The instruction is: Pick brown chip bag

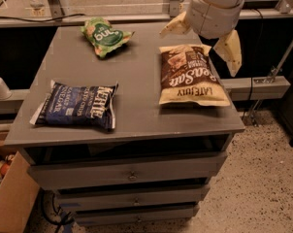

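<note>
The brown chip bag lies flat on the right side of the grey cabinet top, its dark brown panel up and its pale cream end toward the front edge. My gripper hangs above the bag's far end. Its two cream fingers are spread wide apart, one to the left of the bag's far edge and one off the table's right side. It is open and holds nothing. The white wrist hides none of the bag's far end.
A dark blue Kettle bag lies at the front left. A small green bag lies at the back left. Drawers are below the top. A metal rail runs behind, and a cardboard box stands on the floor at the left.
</note>
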`<state>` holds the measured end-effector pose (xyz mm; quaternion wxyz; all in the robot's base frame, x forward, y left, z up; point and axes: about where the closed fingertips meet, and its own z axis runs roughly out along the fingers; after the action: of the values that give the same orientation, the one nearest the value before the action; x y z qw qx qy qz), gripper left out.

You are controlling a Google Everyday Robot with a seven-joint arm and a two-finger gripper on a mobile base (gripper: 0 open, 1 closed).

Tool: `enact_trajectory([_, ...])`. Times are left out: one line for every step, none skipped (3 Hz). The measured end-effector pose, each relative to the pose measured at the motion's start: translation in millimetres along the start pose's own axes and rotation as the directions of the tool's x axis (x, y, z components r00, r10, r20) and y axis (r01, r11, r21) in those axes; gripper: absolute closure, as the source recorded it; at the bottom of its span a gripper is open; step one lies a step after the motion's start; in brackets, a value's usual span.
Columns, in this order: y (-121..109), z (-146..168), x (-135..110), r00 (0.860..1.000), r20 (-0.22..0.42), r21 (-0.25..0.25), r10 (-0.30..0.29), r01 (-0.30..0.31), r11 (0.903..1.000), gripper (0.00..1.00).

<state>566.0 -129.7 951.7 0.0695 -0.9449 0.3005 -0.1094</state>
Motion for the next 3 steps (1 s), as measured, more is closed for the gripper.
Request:
enact_trajectory([-1,4,32,0.987,-0.047,-0.059,-0.156,0.154,0.9864,0.0])
enact_trajectory([0,11,68,0.97,-0.051,-0.071,-0.237,0.233,0.9699,0.0])
enact_trajectory([8,28,92,0.965,-0.04,-0.039,-0.258,0.256,0.9659,0.0])
